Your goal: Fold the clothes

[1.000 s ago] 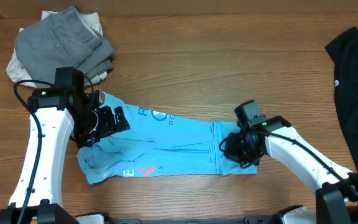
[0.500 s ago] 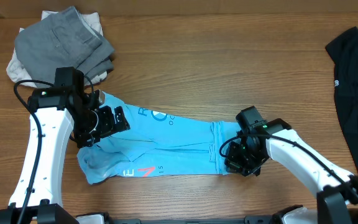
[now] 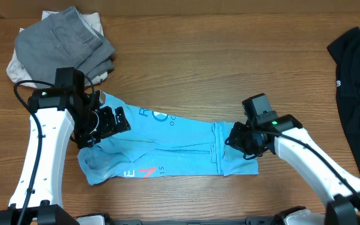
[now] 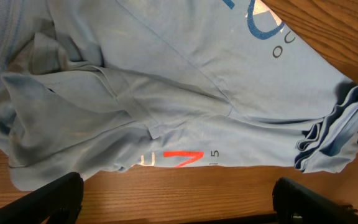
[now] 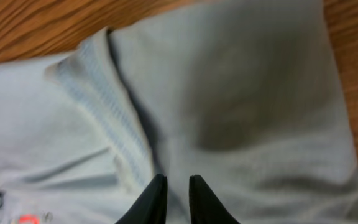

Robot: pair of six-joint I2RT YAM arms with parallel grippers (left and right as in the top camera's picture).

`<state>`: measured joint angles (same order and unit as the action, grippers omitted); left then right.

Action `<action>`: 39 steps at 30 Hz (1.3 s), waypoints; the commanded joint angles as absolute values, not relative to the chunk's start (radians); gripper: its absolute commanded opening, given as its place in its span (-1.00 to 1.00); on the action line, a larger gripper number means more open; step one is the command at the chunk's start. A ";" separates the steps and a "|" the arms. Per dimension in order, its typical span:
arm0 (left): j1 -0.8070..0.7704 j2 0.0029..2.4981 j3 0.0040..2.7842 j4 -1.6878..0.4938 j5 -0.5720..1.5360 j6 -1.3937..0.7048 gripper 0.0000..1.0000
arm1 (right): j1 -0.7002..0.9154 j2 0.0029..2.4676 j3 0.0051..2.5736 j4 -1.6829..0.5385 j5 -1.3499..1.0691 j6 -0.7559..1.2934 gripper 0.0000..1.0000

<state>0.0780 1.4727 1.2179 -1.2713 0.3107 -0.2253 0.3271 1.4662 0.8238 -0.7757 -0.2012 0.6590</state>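
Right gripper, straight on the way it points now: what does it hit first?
The light blue cotton T-shirt, beside its ribbed seam. The right gripper looks close above the cloth, though depth is unclear.

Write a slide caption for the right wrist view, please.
Right hand, barely open, over the light blue T-shirt.

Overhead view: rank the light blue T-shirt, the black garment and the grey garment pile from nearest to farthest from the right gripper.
1. light blue T-shirt: its right end lies beneath the right gripper, mid-frame.
2. black garment: at the right edge of the view.
3. grey garment pile: top left corner, farthest.
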 commanded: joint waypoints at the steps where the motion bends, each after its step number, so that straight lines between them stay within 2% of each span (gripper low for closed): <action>1: 0.072 1.466 1.211 -1.271 0.307 -0.205 0.99 | 0.322 1.523 0.838 -0.730 -0.151 0.684 -0.69; 15: 0.072 1.466 1.211 -1.259 0.307 -0.205 1.00 | 0.405 1.568 0.838 -0.554 -0.378 0.658 -0.70; 20: 0.072 1.466 1.211 -1.261 0.303 -0.205 1.00 | 0.382 1.550 0.864 -0.588 -0.410 0.654 -0.92; 22: 0.072 1.466 1.211 -1.263 0.303 -0.204 0.99 | 0.341 1.519 0.902 -0.654 -0.410 0.622 -0.92; 24: 0.072 1.466 1.211 -1.263 0.304 -0.202 0.99 | 0.281 1.478 0.956 -0.741 -0.410 0.563 -0.75; 26: 0.072 1.466 1.211 -1.262 0.303 -0.202 1.00 | 0.199 1.432 1.024 -0.848 -0.409 0.490 -0.03; 27: 0.072 1.466 1.211 -1.262 0.303 -0.202 1.00 | 0.157 1.412 1.056 -0.895 -0.409 0.456 0.63; 28: 0.072 1.466 1.211 -1.261 0.304 -0.202 1.00 | 0.107 1.393 1.089 -0.946 -0.408 0.421 1.00; 35: 0.072 1.466 1.211 -1.259 0.303 -0.202 1.00 | -0.214 1.371 1.103 -1.076 -0.426 0.255 1.00; 39: 0.072 1.466 1.211 -1.255 0.304 -0.202 1.00 | -0.290 1.414 1.016 -1.069 -0.528 0.185 1.00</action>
<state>0.0780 1.4727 1.2167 -1.2602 0.3088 -0.2249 -0.2695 1.3815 1.0737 -1.0702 -0.4400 0.2840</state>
